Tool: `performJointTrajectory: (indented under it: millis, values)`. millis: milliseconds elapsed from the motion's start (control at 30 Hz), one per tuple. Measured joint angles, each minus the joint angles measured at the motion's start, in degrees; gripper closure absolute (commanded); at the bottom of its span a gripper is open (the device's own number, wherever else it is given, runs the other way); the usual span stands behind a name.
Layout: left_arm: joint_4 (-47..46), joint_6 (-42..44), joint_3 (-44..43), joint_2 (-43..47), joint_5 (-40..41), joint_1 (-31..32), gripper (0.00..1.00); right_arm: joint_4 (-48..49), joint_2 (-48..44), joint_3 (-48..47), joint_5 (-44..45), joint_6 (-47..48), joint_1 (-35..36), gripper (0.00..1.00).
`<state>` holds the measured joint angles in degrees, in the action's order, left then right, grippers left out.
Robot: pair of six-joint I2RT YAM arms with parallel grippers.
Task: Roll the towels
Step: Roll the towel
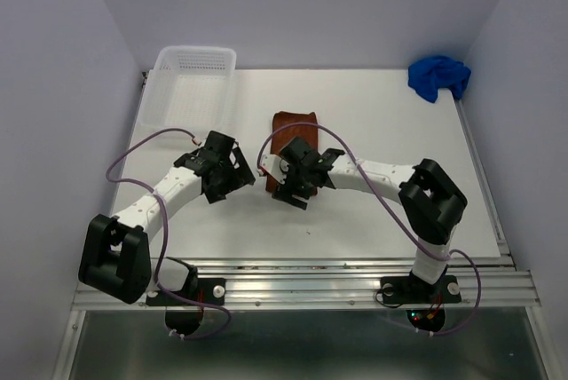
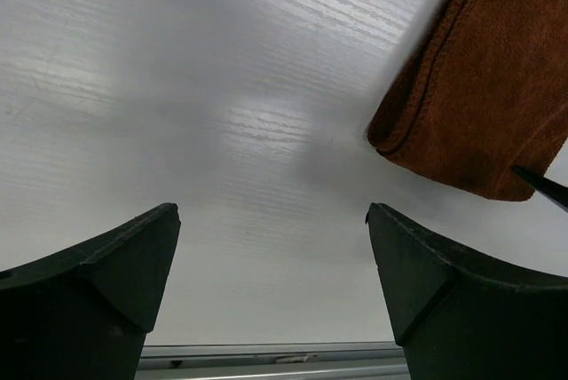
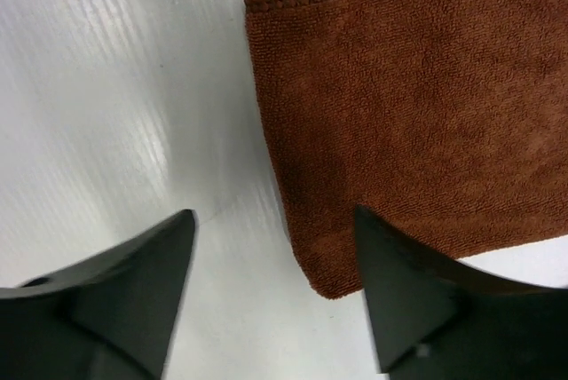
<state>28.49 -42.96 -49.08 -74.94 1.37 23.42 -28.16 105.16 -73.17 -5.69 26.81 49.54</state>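
The rust-brown towel lies folded flat near the middle of the table, its hemmed edges stacked. The right jaws hang spread at its near end, one finger over the cloth and the other over bare table, pinching nothing. The left jaws, spread wide and empty, sit over bare table just left of the towel's corner. The blue towel lies bunched at the far right corner, and a white basket stands at the far left.

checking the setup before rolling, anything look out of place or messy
The bright blue cloth towel lies crumpled in a heap at the far right corner; the rust-brown cloth towel lies flat and folded.
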Motion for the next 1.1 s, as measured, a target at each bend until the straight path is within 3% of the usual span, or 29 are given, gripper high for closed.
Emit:
performJointTrajectory:
  millis: [67, 167, 267, 367, 500, 533, 1100]
  values:
    - [-0.4, -0.4, 0.5, 0.0, -0.3, 0.0, 0.01, 0.5, 0.7, 0.0, 0.5, -0.8, 0.0, 0.39]
    - [-0.6, -0.8, 0.7, 0.0, -0.6, 0.0, 0.01, 1.6, 1.7, 0.1, 1.6, -1.4, 0.0, 0.4]
    - [-1.3, -0.8, 0.7, -0.2, -0.8, 0.0, 0.01, 3.0, 2.7, 0.2, 3.1, -2.1, 0.0, 0.47]
    - [-2.0, -0.8, 0.7, -0.9, -0.9, 0.0, 0.01, 4.1, 3.8, 0.2, 4.3, -2.6, 0.0, 0.58]
    - [-2.3, -0.8, 0.7, -1.5, -1.0, 0.0, 0.01, 6.3, 4.4, 0.9, 6.3, -3.5, 0.0, 0.84]
    - [-2.4, -0.8, 0.7, -1.5, -1.0, 0.0, 0.01, 6.8, 4.4, 1.0, 6.5, -3.7, 0.0, 0.87]
    - [-3.6, 0.8, 0.7, -2.3, -2.7, 0.0, 0.01, 8.5, 2.4, 2.0, 7.9, -5.8, 0.0, 0.93]
